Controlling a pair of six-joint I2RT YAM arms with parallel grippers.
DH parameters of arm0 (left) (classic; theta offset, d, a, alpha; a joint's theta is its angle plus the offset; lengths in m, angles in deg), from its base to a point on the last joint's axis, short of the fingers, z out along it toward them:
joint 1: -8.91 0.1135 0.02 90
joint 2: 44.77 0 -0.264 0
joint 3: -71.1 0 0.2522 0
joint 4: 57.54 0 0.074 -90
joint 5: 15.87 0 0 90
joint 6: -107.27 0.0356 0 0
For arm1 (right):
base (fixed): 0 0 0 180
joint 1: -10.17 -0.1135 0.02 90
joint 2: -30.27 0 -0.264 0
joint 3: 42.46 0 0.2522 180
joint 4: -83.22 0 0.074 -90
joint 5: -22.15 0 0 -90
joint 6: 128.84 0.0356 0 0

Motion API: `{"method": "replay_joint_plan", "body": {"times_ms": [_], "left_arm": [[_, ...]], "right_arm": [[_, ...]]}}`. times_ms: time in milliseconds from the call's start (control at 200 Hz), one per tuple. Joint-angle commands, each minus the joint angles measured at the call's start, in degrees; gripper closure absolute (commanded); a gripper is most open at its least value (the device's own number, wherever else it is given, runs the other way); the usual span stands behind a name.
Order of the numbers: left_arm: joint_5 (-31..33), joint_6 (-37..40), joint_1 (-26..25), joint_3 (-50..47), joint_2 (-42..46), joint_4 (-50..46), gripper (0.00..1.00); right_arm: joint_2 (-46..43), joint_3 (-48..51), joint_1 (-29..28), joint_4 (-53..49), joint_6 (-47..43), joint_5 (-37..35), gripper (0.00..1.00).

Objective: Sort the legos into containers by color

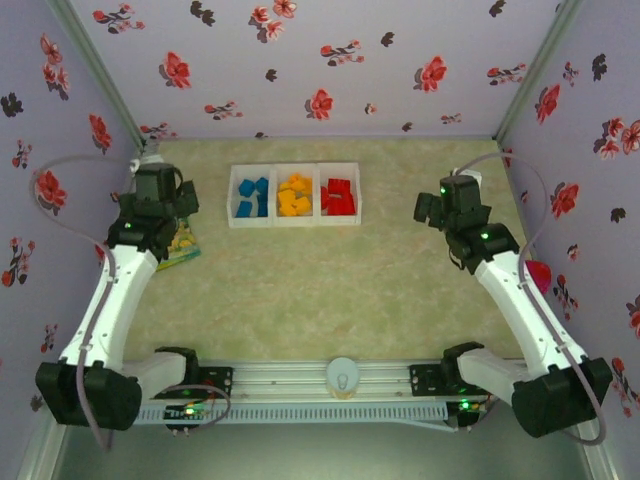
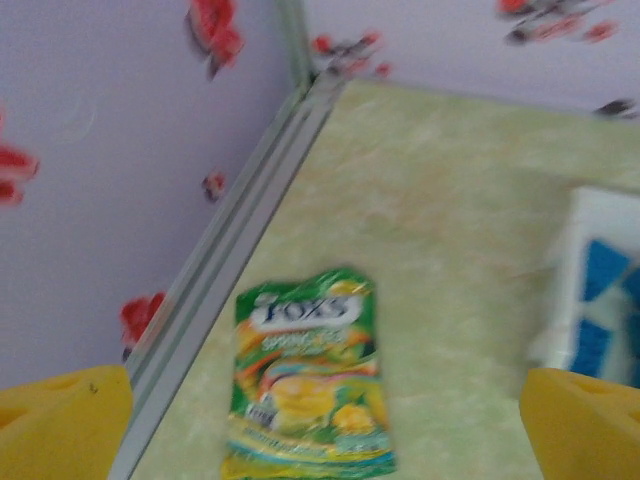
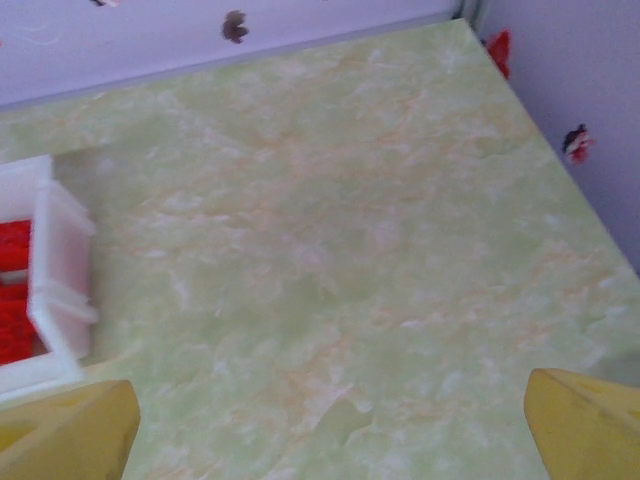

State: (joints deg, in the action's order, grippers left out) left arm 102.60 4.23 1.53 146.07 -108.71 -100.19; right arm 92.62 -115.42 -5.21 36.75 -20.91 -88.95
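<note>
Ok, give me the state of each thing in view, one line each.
left gripper, open, empty.
right gripper, open, empty.
tray, upright, all three compartments filled.
blue legos, sorted in the left compartment.
yellow-orange legos, sorted in the middle compartment.
red legos, sorted in the right compartment.
snack packet, lying flat, face up.

Far ahead of me lies the white tray (image 1: 250,221) of three joined containers, low-walled, in a row: blue legos (image 1: 252,198) heaped left, yellow-orange legos (image 1: 294,196) middle, red legos (image 1: 339,196) right.
</note>
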Motion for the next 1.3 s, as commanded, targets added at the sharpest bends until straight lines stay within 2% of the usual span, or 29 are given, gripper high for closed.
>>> {"method": "replay_joint_plan", "body": {"times_ms": [0, 90, 165, 215, 265, 410, 505, 590, 730, 845, 930, 1085, 1170, 1295], "left_arm": [[-0.09, 0.69, 2.68, -11.0, 2.83, 17.22, 0.0], [-0.35, 4.32, 4.01, -21.55, 3.75, 32.39, 0.0], [-1.02, 10.49, 4.21, -30.65, 2.59, 47.66, 0.0], [-1.04, 12.09, 4.65, -35.62, 1.36, 57.35, 0.0], [-1.42, 10.63, 5.89, -38.48, -0.26, 62.18, 0.0], [-8.98, 4.69, 9.54, -40.62, -4.34, 64.3, 0.0], [-11.06, 5.3, 9.76, -40.81, -7.62, 67.07, 0.0], [-12.24, 5.61, 9.81, -41.09, -9.44, 69.51, 0.0], [-13.41, 5.55, 9.84, -42.05, -13.42, 74.98, 0.0], [-15.34, 5.53, 9.84, -42.91, -17.48, 81.07, 0.0], [-19.09, 7.01, 9.75, -43.05, -19.02, 82.79, 0.0], [-24.82, 9.26, 9.79, -43.72, -24.98, 91.62, 0.0], [-27.22, 10.11, 9.77, -43.24, -23.9, 87.6, 0.0], [-25.3, 9.65, 9.64, -39.43, -24.19, 80.77, 0.0]], "right_arm": [[2.26, 1.95, 2.86, 4.35, -1.54, -3.93, 0.0], [2.68, 5.56, 4.76, 10.62, -1.76, -2.79, 0.0], [4.63, 6.2, 7.14, 12.37, -1.02, -0.19, 0.0], [6.47, 6.16, 8.35, 12.8, -0.71, 0.46, 0.01], [7.97, 6.6, 9.03, 13.93, -0.83, 0.55, 0.0], [11.41, 8.42, 10.45, 18.53, -2.4, 1.64, 0.0], [12.1, 10.82, 10.7, 23.08, -4.2, 1.58, 0.01], [12.62, 13.07, 11.61, 27.7, -6.4, 8.71, 0.01], [13.06, 17.11, 12.71, 35.49, -7.96, 12.58, 0.0], [13.54, 20.31, 13.18, 41.6, -9.41, 12.76, 0.0], [13.88, 23.0, 13.86, 46.67, -10.45, 12.51, 0.01], [15.98, 29.44, 15.31, 60.71, -11.89, 13.76, 0.0], [18.3, 32.22, 16.33, 67.61, -11.68, 15.3, 0.01], [23.2, 35.52, 18.75, 77.95, -10.3, 20.12, 0.01]]}}
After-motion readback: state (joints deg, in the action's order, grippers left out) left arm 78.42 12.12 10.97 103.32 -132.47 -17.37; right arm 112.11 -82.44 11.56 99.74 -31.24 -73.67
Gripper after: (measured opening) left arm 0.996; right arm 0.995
